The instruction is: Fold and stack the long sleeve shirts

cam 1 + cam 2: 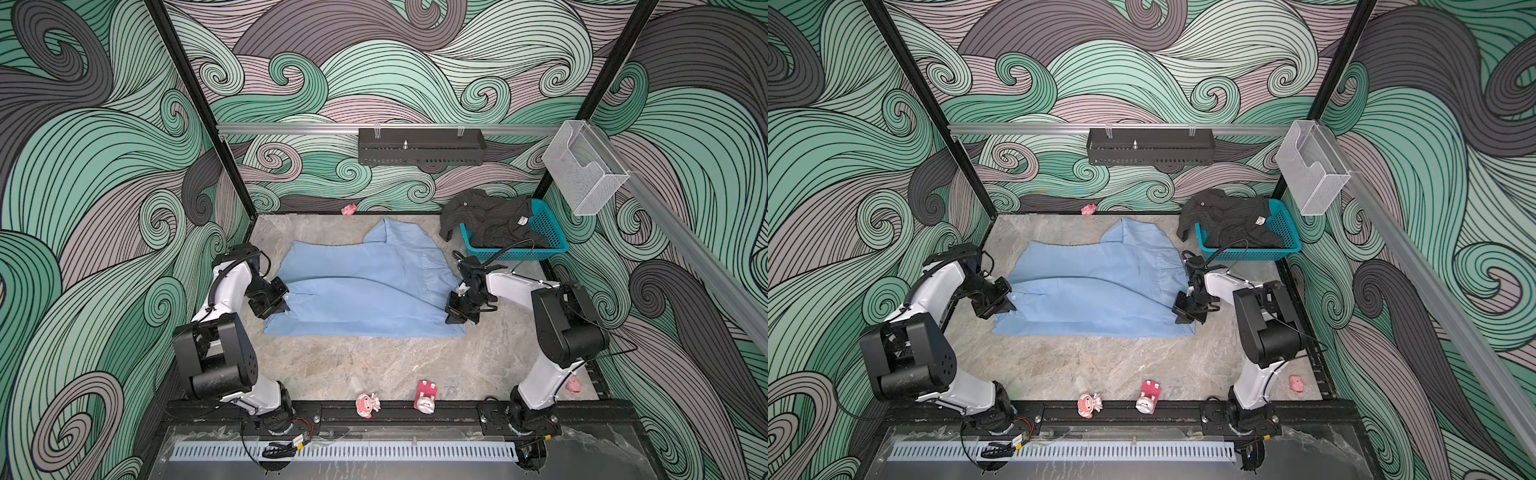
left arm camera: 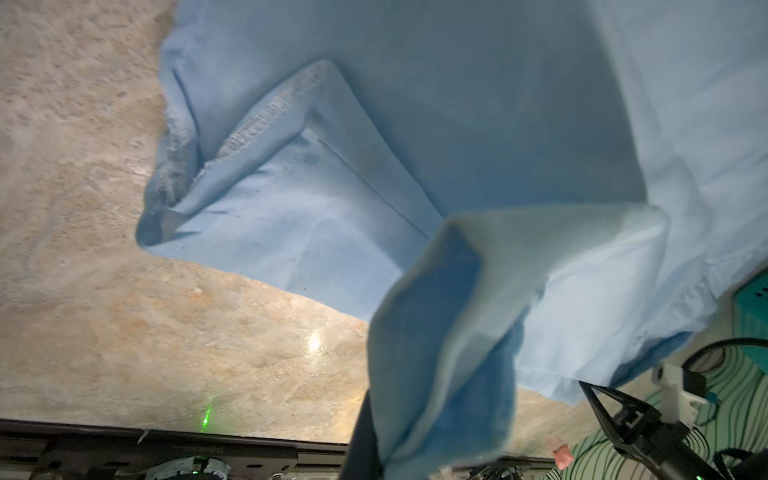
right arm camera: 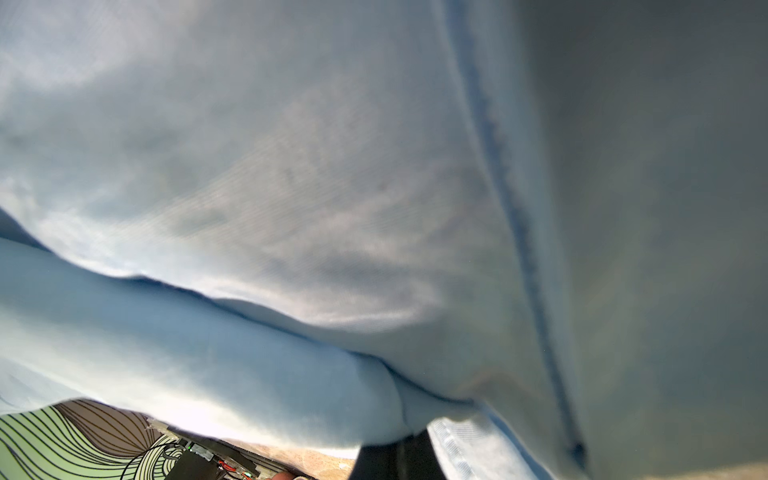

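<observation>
The light blue long sleeve shirt (image 1: 365,286) (image 1: 1096,291) lies spread on the stone-patterned table in both top views. My left gripper (image 1: 281,302) (image 1: 1009,301) is shut on its left edge, and in the left wrist view a fold of blue cloth (image 2: 440,353) hangs from the jaws. My right gripper (image 1: 456,313) (image 1: 1185,312) is shut on the shirt's right edge; blue fabric (image 3: 291,208) fills the right wrist view. The dark charcoal long sleeve shirt (image 1: 486,220) (image 1: 1225,220) is heaped in the teal basket (image 1: 548,232) (image 1: 1287,226), spilling over its left rim.
Two small pink-and-white toy figures (image 1: 368,405) (image 1: 426,397) lie at the table's front edge. A pink scrap (image 1: 348,210) sits by the back wall, another (image 1: 573,385) behind the right arm's base. A black tray (image 1: 419,146) and a white wire mesh bin (image 1: 582,170) hang on the rails.
</observation>
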You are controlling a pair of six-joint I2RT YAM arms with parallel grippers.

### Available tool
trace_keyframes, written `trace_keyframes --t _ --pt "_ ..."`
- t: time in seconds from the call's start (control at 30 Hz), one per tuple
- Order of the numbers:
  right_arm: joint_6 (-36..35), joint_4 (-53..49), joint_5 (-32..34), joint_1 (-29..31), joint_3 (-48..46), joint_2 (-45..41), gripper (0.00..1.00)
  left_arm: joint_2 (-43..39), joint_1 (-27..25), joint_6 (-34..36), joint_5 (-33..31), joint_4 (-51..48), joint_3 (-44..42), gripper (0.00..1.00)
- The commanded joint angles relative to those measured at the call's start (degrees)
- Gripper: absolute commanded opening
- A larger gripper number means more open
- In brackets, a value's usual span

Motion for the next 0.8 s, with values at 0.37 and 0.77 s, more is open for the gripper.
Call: trace_keyframes --t 0.37,0.77 --pt "-1.3 -0.8 3.1 -1.2 -0.3 1.4 0.0 7.8 0.5 1.0 -5.8 0.4 1.3 0.0" --pt "-1.7 -1.3 3.6 -1.5 0.0 1.8 0.0 12.2 0.4 0.8 -9.9 2.2 1.3 0.0"
